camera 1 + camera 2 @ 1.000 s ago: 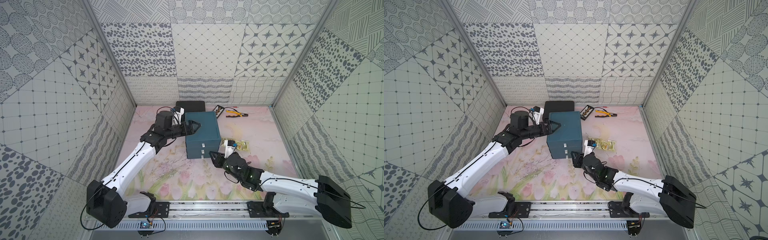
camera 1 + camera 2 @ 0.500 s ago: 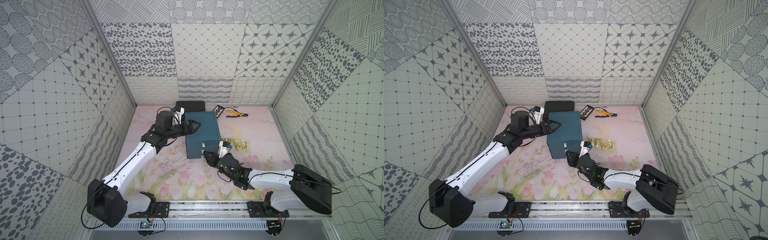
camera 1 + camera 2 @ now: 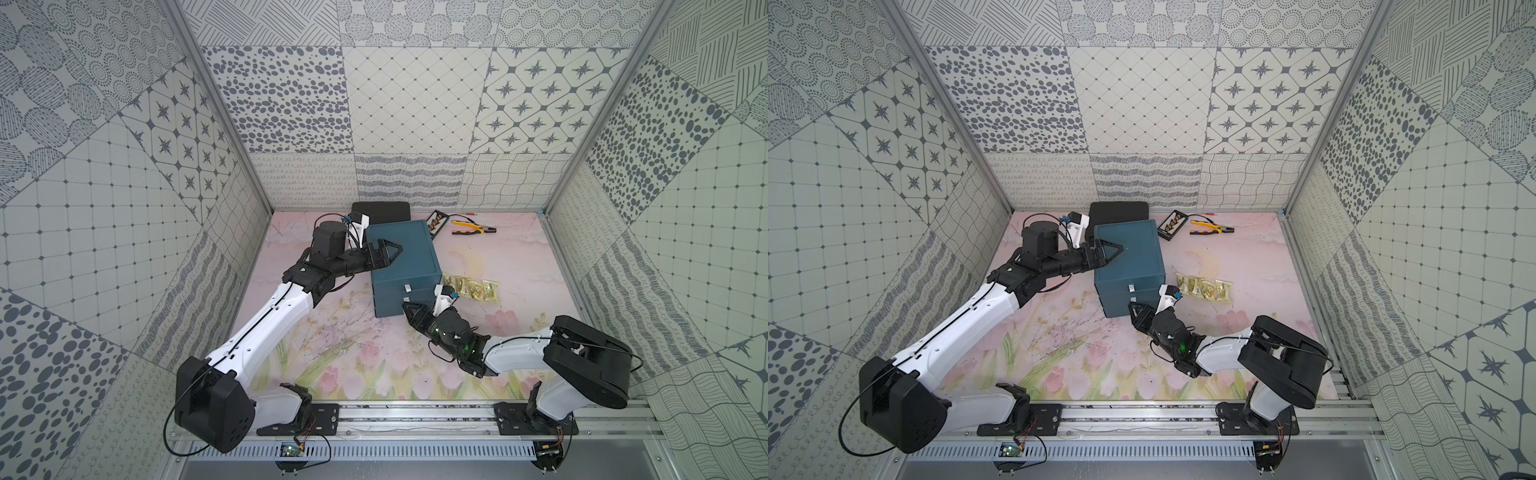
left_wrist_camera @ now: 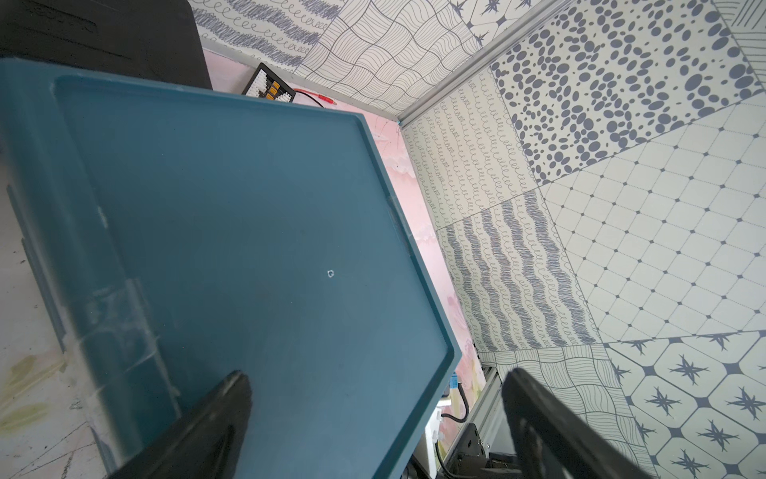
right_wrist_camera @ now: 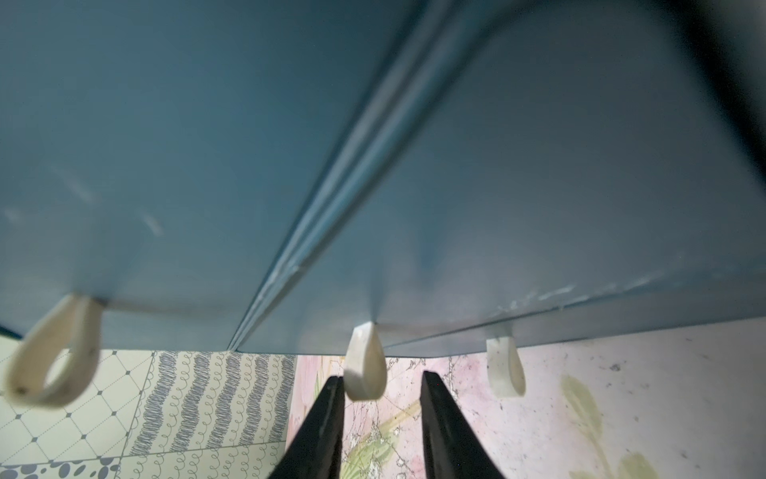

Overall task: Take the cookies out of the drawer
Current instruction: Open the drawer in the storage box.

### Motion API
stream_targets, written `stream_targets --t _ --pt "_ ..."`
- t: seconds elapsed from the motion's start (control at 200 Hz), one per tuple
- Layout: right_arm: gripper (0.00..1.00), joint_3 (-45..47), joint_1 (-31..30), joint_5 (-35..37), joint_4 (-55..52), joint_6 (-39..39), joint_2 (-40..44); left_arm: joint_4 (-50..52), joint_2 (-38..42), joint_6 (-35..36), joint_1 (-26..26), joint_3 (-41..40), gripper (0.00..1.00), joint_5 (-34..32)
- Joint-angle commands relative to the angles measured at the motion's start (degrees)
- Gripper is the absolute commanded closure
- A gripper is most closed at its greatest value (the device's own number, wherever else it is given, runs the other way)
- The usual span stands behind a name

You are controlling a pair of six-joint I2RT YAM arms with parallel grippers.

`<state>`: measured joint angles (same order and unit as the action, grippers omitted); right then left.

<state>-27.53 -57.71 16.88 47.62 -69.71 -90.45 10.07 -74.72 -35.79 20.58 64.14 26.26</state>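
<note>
Desk read 9 to 3, far wall at 12.

Left arm reaches in from 8. Left hand is over the 9 o'clock edge of the cabinet top, released, fingers wide. In the wrist view one finger is above the lid and one past its rim. Holds nothing. Whether it touches the lid: cannot tell.

Cabinet sits near centre, a little toward 12, front facing 6. Drawers look flush with the front, so shut; nothing inside shows.

Right hand is low at the cabinet's 6 o'clock face. Wrist view: a white loop tab sticks out of a drawer front and lies between the two fingers. One finger is at the loop's side, the other stands clear. Parted, not pinching, nothing gripped.

Relation that counts: tab is dead ahead of the right hand, at its 12, inside the gap. Drawer should slide along the 12–6 line, toward that arm's base. Right hand is far the nearer; left looks placed to steady the cabinet, by my reading.

Cookies: gold packets in a row on the desk, just beside the cabinet at its 3, about 2 o'clock from the right hand, row running 9–3. Any more inside the drawers are hidden.

Pliers at 1, well apart.
</note>
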Motion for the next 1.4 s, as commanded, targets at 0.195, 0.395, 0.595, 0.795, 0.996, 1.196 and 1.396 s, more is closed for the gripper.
stream_targets --t 0.195,0.395,0.595,0.795,0.996,1.196,1.396 --pt "0.73 -2.8 1.72 -1.41 4.41 -0.93 -2.27 6.63 -1.15 0.72 -0.19 1.16 0.01 0.72" --pt "0.89 -2.93 1.9 -2.11 0.68 -0.72 -1.13 6.57 -1.28 0.64 -0.21 1.25 0.01 0.9" --pt "1.0 -2.27 1.9 -3.27 -1.02 1.36 0.74 6.3 -1.48 0.06 -0.2 1.25 0.01 1.07" --pt "1.0 -2.96 1.56 -4.72 -8.54 3.58 4.61 5.47 -1.2 -0.66 -0.2 0.74 0.01 0.9" --pt "1.0 -2.6 -0.84 -2.99 -16.58 5.3 8.91 5.57 -1.32 -1.2 -0.1 0.9 0.01 0.37" --pt "1.0 -0.74 -4.11 -0.54 -19.73 4.73 11.19 5.4 -0.84 -1.49 -0.01 0.94 0.01 0.11" --pt "1.0 0.86 -8.47 3.9 -26.54 3.41 16.55 5.18 -1.19 -1.57 -0.1 1.26 0.01 0.11"
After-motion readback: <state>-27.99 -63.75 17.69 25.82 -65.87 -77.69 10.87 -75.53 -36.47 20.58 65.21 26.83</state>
